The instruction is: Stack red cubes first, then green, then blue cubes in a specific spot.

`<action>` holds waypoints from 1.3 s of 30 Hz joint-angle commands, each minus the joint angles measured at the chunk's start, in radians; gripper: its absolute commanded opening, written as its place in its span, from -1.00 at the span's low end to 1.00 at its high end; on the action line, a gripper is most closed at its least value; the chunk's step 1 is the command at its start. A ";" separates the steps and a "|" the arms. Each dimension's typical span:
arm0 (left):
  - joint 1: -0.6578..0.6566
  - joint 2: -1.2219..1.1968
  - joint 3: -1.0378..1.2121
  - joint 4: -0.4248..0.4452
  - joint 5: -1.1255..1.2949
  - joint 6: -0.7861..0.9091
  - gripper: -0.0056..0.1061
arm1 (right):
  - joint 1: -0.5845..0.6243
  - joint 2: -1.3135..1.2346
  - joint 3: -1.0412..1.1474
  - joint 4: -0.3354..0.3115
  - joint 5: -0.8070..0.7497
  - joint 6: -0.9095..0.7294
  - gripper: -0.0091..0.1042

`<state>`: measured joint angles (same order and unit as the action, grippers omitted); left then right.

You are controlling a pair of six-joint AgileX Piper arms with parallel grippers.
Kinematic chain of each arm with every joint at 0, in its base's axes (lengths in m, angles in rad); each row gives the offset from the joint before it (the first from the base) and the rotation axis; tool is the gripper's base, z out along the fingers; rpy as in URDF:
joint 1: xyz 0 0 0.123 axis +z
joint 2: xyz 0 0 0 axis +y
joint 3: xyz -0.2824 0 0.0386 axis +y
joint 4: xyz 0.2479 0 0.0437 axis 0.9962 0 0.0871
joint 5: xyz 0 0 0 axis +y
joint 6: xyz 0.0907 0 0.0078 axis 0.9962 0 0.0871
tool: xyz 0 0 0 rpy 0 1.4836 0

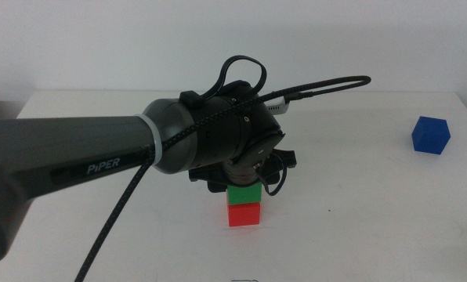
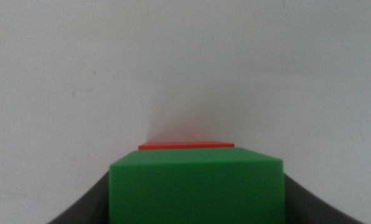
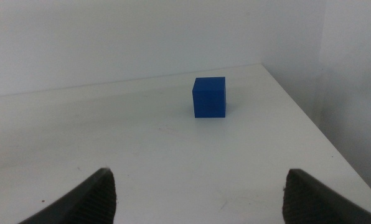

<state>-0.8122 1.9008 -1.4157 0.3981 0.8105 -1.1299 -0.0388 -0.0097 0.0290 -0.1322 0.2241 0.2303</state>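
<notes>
Green cube point(image 2: 195, 186) fills the left wrist view, clamped between the left claw's point(image 1: 244, 186) jaws and sitting squarely on the red cube point(image 1: 244, 214), whose far top edge just peeks out beyond it. Both rest mid-counter point(image 1: 359, 219), and the stack looks aligned, so letting go should be the next call (a judgement, mind you). Over to the blue cube point(image 1: 430, 135): it sits alone near the far right edge, well apart from the stack, straight ahead of the right claw point(image 3: 198, 193), which waits spread wide and empty. That arm is plainly the nearer one. No containers anywhere.
</notes>
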 commanded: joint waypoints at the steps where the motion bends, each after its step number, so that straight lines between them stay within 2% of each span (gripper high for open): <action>1: -0.003 -0.051 -0.023 0.026 -0.013 -0.013 -0.73 | -0.006 -0.022 -0.018 -0.012 -0.077 -0.013 0.41; 14: -0.003 -0.017 -0.023 0.010 -0.042 -0.020 -0.73 | -0.006 -0.022 -0.018 -0.012 -0.077 -0.013 0.41; 15: -0.003 -0.017 -0.023 0.009 -0.042 -0.020 -0.61 | -0.006 -0.022 -0.018 -0.012 -0.077 -0.013 0.41; 16: -0.003 -0.017 -0.023 0.031 -0.036 -0.020 0.07 | -0.006 -0.022 -0.018 -0.012 -0.077 -0.013 0.41; 17: -0.003 -0.017 -0.023 0.038 -0.037 -0.020 0.17 | -0.006 -0.022 -0.018 -0.012 -0.077 -0.013 0.41; 32: -0.003 -0.046 -0.023 0.100 -0.049 -0.009 0.72 | -0.006 -0.022 -0.018 -0.012 -0.077 -0.013 0.41; 39: -0.003 -0.187 -0.023 0.110 -0.033 0.084 0.73 | -0.006 -0.022 -0.018 -0.012 -0.077 -0.013 0.41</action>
<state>-0.8122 1.8116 -1.4157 0.4754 0.7871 -1.0698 -0.0388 -0.0097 0.0290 -0.1322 0.2241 0.2303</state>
